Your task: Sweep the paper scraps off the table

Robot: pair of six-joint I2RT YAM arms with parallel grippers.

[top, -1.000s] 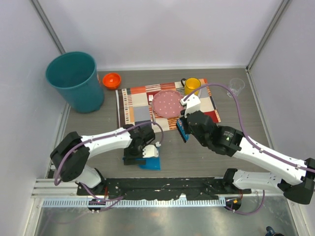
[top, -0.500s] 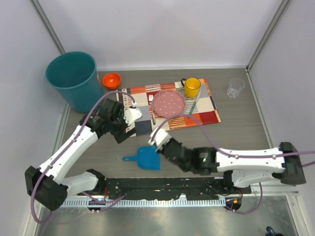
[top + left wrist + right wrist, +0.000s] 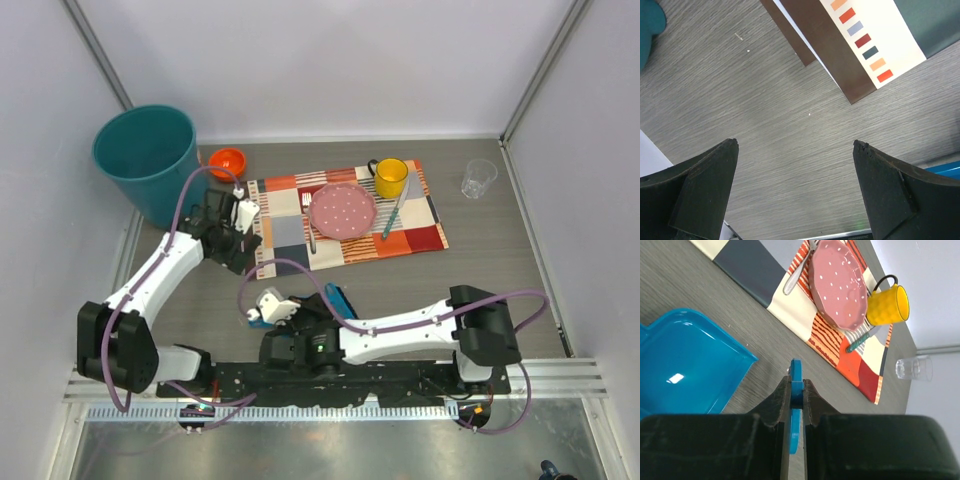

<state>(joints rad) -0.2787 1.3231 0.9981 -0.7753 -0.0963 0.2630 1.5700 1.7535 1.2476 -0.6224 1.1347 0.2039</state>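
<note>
A few tiny white paper scraps show on the table. The grey-brown table (image 3: 480, 260) lies otherwise bare around the arms. My left gripper (image 3: 240, 232) hangs open and empty over the tabletop just left of the patchwork placemat (image 3: 290, 215); the left wrist view shows its fingers wide apart (image 3: 795, 145) with the placemat's corner (image 3: 860, 45) ahead. My right gripper (image 3: 335, 300) is folded back near the bases and is shut on a thin blue handle (image 3: 796, 375). The blue dustpan (image 3: 685, 365) lies just to its left, mostly hidden under the arm in the top view (image 3: 259, 319).
A teal bin (image 3: 150, 160) and an orange bowl (image 3: 227, 162) stand at the back left. The placemat carries a pink dotted plate (image 3: 342, 210), a yellow mug (image 3: 390, 177) and cutlery. A clear glass (image 3: 479, 178) stands at the back right.
My right arm has folded back toward the bases and now covers most of the dustpan. My left gripper has shifted slightly toward the back left.
</note>
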